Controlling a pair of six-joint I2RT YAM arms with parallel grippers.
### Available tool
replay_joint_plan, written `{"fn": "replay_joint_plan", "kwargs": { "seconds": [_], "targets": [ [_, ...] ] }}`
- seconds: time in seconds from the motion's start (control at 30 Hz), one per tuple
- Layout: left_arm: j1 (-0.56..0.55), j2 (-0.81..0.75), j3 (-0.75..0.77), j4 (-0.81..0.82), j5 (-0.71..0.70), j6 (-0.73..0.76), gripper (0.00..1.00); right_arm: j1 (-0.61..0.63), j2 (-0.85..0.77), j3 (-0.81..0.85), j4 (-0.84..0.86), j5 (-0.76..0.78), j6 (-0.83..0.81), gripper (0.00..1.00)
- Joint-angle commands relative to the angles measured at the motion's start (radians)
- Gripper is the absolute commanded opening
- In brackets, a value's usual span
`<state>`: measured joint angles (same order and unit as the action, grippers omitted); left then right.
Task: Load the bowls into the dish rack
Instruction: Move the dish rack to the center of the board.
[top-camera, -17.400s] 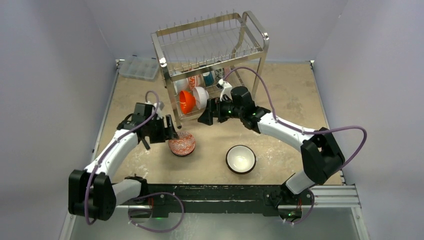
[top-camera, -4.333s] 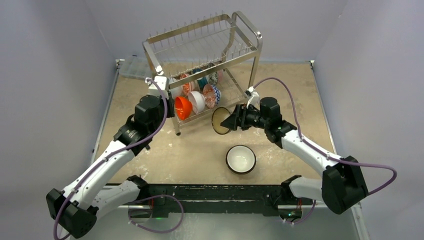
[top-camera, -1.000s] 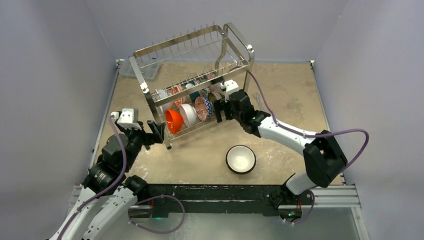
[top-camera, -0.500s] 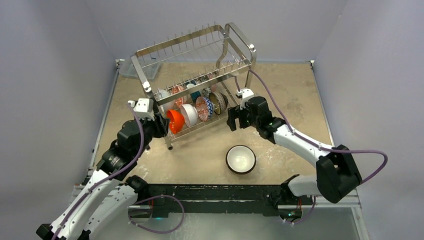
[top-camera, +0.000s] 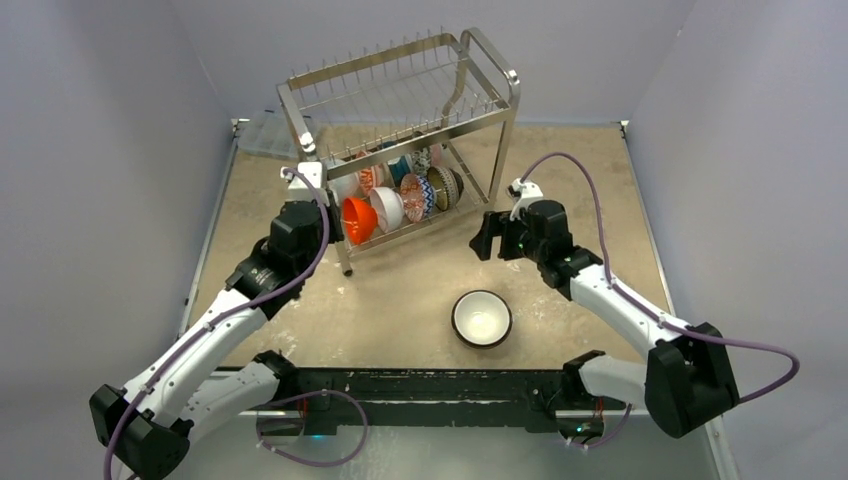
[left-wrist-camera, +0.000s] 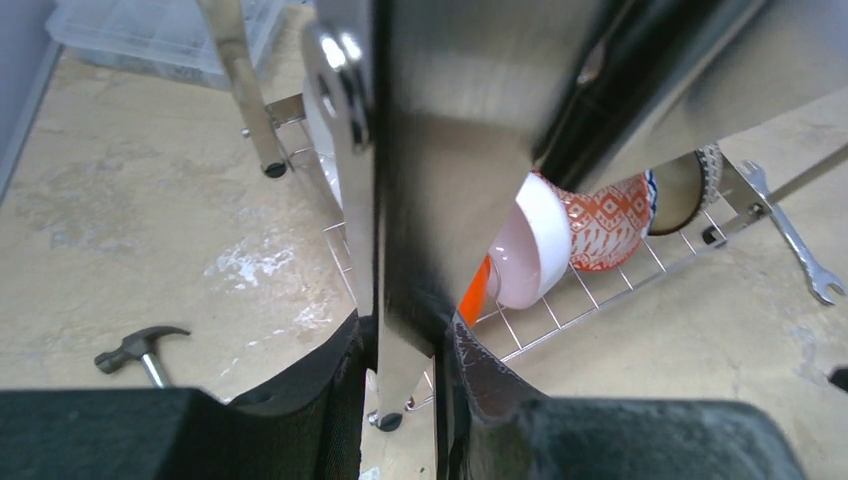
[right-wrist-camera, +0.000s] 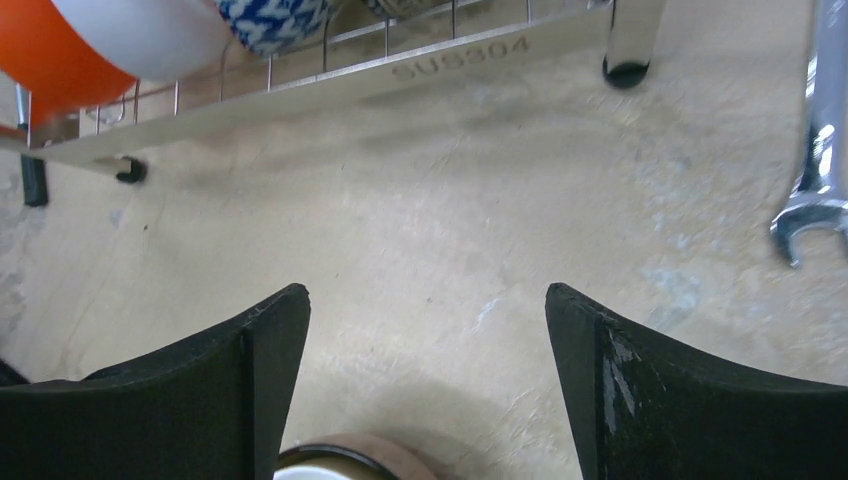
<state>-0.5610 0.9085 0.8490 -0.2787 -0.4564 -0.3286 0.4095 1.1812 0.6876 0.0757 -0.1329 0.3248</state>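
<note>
**A:** What has the left gripper (left-wrist-camera: 402, 385) got?
**B:** The front left leg of the dish rack (top-camera: 405, 125), high up. Its fingers (left-wrist-camera: 320, 410) are squeezed tight against the shiny post on both sides

**A:** And the right gripper (right-wrist-camera: 425, 340)?
**B:** It is spread wide with nothing between the fingers (right-wrist-camera: 250, 370). It hangs over bare table (top-camera: 600, 180) just off the rack's right end, clear of the wire

**A:** Where are the bowls?
**B:** Most stand on edge in the lower tier. The front row, from the left, is a plain orange bowl (top-camera: 358, 220), a white bowl (top-camera: 388, 208), a red-and-white patterned bowl (top-camera: 412, 198) with a blue-and-white outside (top-camera: 430, 192), and a tan bowl (top-camera: 447, 187). More patterned ones sit behind, too crowded to count

**A:** Any outside the rack?
**B:** One dark-outside bowl (top-camera: 482, 318) with a white inside sits upright on the table, well apart from the rack. Its rim shows just under the open right fingers

**A:** Anything else?
**B:** A wrench (right-wrist-camera: 815, 150) lies by the rack's right leg and a small hammer (left-wrist-camera: 140, 350) lies to the rack's left. A clear plastic box (top-camera: 262, 135) sits behind its left end
</note>
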Motion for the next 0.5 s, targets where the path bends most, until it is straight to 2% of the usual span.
{"fn": "replay_joint_plan", "kwargs": {
  "seconds": [0.0,0.1,0.2,0.37,0.47],
  "targets": [
    [0.009,-0.018,0.055,-0.106,-0.091,-0.005,0.32,-0.006,-0.04,-0.054,-0.062,-0.068,0.097,0.91],
    [0.009,-0.071,0.034,-0.134,-0.055,-0.047,0.65,-0.007,-0.062,-0.102,-0.099,-0.092,0.156,0.93],
    [0.009,-0.142,-0.009,-0.157,-0.008,-0.109,0.82,-0.006,-0.089,-0.154,-0.132,-0.099,0.211,0.96],
    [0.009,-0.251,-0.058,-0.236,0.086,-0.22,0.87,-0.007,-0.168,-0.201,-0.226,-0.019,0.272,0.98],
    [0.009,-0.304,-0.1,-0.256,0.162,-0.271,0.88,-0.007,-0.217,-0.232,-0.229,-0.035,0.297,0.97]
  ]
}}
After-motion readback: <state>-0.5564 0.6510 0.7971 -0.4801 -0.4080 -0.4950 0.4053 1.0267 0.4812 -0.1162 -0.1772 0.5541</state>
